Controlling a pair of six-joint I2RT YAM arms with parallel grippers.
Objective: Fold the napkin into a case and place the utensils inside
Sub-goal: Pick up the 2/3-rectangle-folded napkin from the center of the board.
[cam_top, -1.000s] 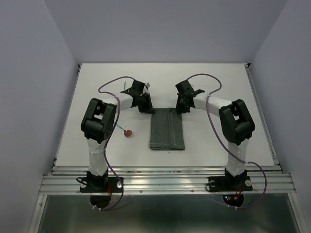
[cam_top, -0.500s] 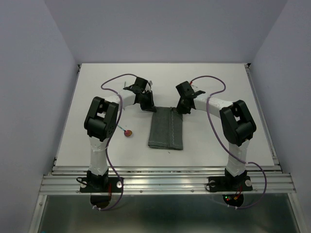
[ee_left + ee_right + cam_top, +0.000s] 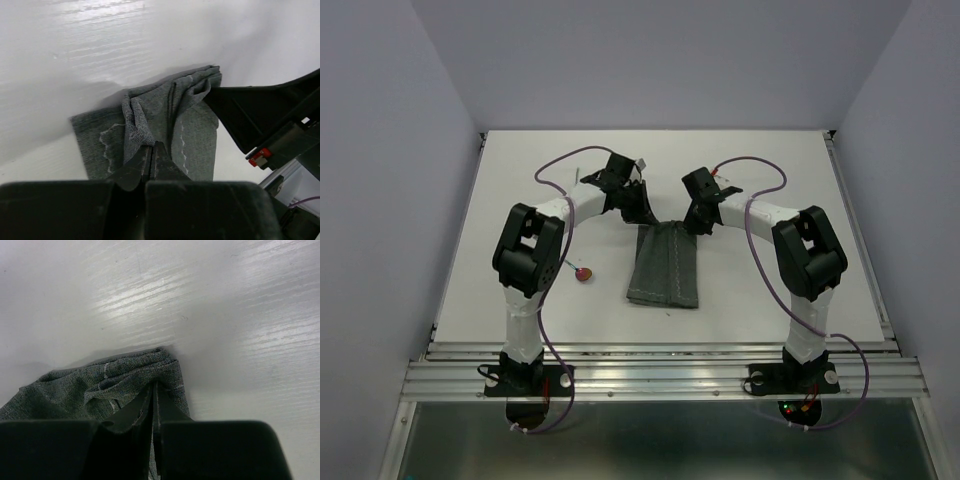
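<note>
The dark grey napkin lies as a narrow, long folded strip in the middle of the table, its far end lifted and bunched. My left gripper is shut on the far left corner of the napkin, jaws pinching a fold. My right gripper is shut on the far right corner of the napkin, jaws closed on the cloth. The two grippers are close together. The spoon, red bowl and teal handle, lies left of the napkin. I can make out the slim grey utensil left of my left gripper.
The white table has a raised rail along its right edge and a metal frame at the near edge. Grey walls stand on three sides. The right gripper's black body fills the right of the left wrist view.
My left gripper has moved right and a little farther, toward the right gripper, drawing the napkin's far left corner inward. The far end now narrows and bunches. The right gripper has barely moved.
</note>
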